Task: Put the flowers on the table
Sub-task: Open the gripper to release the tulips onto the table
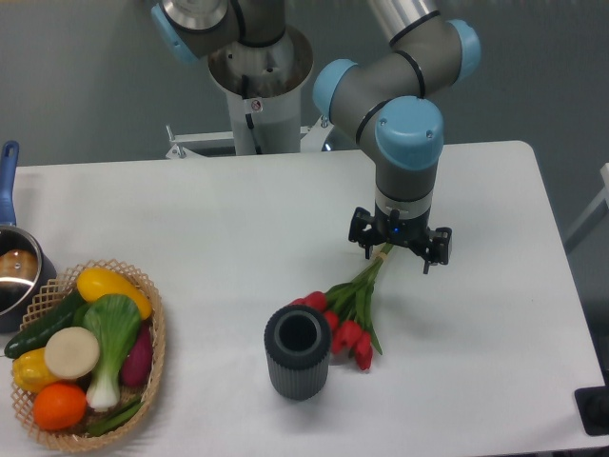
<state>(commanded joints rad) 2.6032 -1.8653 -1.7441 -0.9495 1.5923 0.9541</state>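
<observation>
Just right of dark cup point(298, 351), flowers point(347, 315) flat on surface point(238, 228), stems toward spread-apart tool point(399, 249) above.

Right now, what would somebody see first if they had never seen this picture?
Probably the red flowers, lying on the white table beside the dark cup, their stems pointing up to the robot's open pincer. Next, the wicker basket of bright toy vegetables at the left edge.
</observation>
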